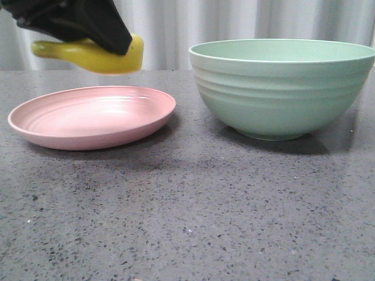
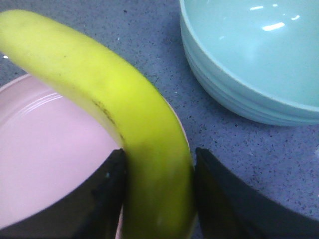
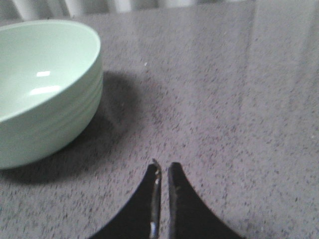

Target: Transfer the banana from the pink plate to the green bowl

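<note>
Upper left of the front view: banana [image 1: 88,55] aloft, clear of the pink plate [image 1: 92,115] beneath it, clamped in the left gripper [image 1: 96,26] near one end, the other end jutting toward the frame's left edge. In the left wrist view, black fingers [image 2: 102,194] pressed against both flanks of the yellow fruit low in the frame, the curve arching up and away to the upper left, plate at lower left, green bowl [image 2: 249,64] at upper right. Probably light and easy to carry, yet glossy-skinned and rounded, so liable to pivot or slide under an off-centre hold; soft beneath the peel, so bruised by hard squeezing. Best taken across the thick middle, pads flat on the sides. Green bowl at right of the front view, empty inside as far as visible, close beside the plate. Right gripper [image 3: 162,172] at bottom centre of its own view, fingers together on nothing, low over bare grey table [image 3: 224,99] beside the bowl.
</note>
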Controlling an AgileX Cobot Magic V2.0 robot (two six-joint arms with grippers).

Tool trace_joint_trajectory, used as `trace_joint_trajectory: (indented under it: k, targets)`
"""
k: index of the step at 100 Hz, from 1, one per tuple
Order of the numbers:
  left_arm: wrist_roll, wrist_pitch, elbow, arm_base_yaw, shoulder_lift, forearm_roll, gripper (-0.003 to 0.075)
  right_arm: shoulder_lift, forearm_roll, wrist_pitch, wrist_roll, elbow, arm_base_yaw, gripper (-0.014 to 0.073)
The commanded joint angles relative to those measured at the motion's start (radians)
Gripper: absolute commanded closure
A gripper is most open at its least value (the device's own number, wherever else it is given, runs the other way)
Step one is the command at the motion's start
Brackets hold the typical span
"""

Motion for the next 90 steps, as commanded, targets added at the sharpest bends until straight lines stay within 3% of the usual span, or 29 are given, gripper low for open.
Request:
trace_joint_trajectory:
  k: [1,18,42,71,90]
  targets:
    - [0.010,-0.065,-0.038,-0.014,-0.056,-0.009,0.0533,0.029,-0.023,0.000,0.000,-0.064,0.013,0.0644]
    - [0.085,-0.066,-0.040,-0.085,-0.069,-0.009,0.0533,0.087,-0.026,0.079,0.000,-0.159,0.024,0.0623]
    - [0.085,-0.089,-0.044,-0.184,-0.069,-0.009,0.0533,0.198,0.004,0.202,0.000,-0.349,0.063,0.0373]
    - [0.085,-0.117,-0.044,-0.245,-0.069,-0.009,0.0533,0.392,0.138,0.265,0.000,-0.564,0.193,0.0341]
    - [0.089,-0.136,-0.044,-0.277,-0.067,0.001,0.0533,0.575,0.246,0.283,0.000,-0.699,0.258,0.0186]
